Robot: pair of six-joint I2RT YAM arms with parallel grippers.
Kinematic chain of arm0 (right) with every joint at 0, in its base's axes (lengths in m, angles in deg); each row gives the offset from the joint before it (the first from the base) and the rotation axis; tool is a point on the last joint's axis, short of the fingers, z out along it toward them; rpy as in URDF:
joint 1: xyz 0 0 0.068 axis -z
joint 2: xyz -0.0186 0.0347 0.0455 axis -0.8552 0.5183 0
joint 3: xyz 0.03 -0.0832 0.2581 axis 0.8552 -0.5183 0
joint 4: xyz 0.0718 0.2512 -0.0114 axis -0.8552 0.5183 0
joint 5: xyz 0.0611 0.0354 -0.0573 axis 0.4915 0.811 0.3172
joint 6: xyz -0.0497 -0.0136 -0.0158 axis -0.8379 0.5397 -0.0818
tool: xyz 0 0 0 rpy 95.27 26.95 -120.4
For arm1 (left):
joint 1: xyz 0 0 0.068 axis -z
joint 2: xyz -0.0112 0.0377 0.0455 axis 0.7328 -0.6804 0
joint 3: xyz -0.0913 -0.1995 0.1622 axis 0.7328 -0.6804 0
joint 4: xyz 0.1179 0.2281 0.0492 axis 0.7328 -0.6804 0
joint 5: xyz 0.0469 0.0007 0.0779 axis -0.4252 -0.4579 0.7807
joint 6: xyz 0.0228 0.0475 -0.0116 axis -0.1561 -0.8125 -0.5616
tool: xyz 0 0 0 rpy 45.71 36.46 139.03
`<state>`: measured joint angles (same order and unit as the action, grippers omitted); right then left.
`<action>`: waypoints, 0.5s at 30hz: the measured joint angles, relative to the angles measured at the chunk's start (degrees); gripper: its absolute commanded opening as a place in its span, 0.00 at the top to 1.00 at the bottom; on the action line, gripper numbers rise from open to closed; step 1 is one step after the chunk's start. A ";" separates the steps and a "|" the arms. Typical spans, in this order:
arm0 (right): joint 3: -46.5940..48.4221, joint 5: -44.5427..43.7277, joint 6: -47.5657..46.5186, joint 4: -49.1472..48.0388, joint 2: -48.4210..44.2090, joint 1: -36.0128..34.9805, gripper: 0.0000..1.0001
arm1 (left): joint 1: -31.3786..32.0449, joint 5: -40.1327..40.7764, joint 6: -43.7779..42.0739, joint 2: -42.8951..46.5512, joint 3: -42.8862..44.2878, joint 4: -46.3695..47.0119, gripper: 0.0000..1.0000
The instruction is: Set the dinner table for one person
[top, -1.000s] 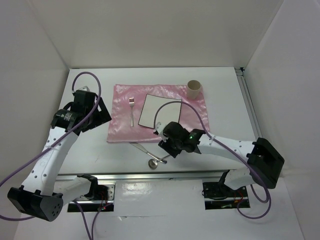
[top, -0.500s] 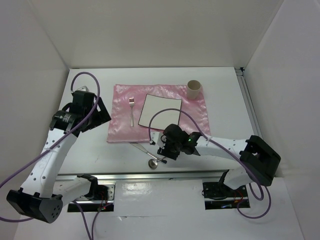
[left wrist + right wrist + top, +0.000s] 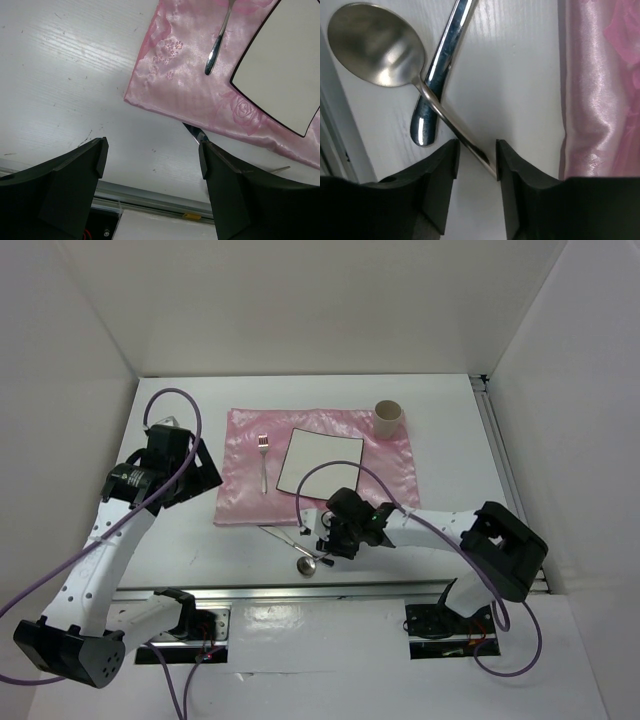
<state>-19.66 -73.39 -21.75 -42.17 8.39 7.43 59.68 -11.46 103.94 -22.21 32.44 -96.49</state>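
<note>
The white dinner table (image 3: 180, 540) carries a shiny pink cloth (image 3: 240, 502) with a fork (image 3: 263, 465), a small white square plate (image 3: 320, 462) and a tan cup (image 3: 388, 416). A spoon (image 3: 306, 566) and a knife (image 3: 285, 537) lie crossed on the bare table in front of the cloth. My right gripper (image 3: 326, 544) is down at the spoon. In the right wrist view its jaws (image 3: 476, 150) stand narrow, with the spoon's (image 3: 375, 45) thin handle between them. The spoon lies across the knife. My left gripper (image 3: 205, 472) is open and empty, left of the cloth.
The left wrist view shows the cloth's corner (image 3: 175, 85), the fork handle (image 3: 217, 45), the plate (image 3: 280, 70), the knife tip (image 3: 192, 132) and the front aluminium rail (image 3: 150, 200). Another rail (image 3: 495, 440) runs along the table's right edge. White walls enclose the table.
My right gripper has moved left and toward the front edge, coming down over the spoon's handle. The left arm has barely moved.
</note>
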 measured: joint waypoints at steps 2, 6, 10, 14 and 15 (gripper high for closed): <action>-0.11 1.16 -0.44 -0.37 0.63 0.59 0.58 | 0.00 -0.02 0.00 0.00 -0.02 0.02 0.08; -0.09 2.89 -1.29 -0.63 1.05 1.16 0.68 | 0.00 -0.02 0.00 0.00 -0.02 0.00 0.08; -0.09 4.22 -2.43 -1.25 1.44 1.18 0.76 | 0.00 -0.02 0.00 0.00 -0.02 0.00 0.08; 0.59 5.03 -3.21 -1.36 2.14 1.18 0.83 | 0.00 -0.02 0.00 0.00 -0.02 0.00 0.08; 0.72 5.09 -3.30 -1.33 2.23 1.22 0.85 | 0.00 -0.02 0.00 0.00 -0.02 0.00 0.08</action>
<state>-18.94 -68.30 -25.05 -43.50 10.62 8.66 59.68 -11.48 103.94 -22.21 32.42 -96.49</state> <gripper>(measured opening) 0.224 0.915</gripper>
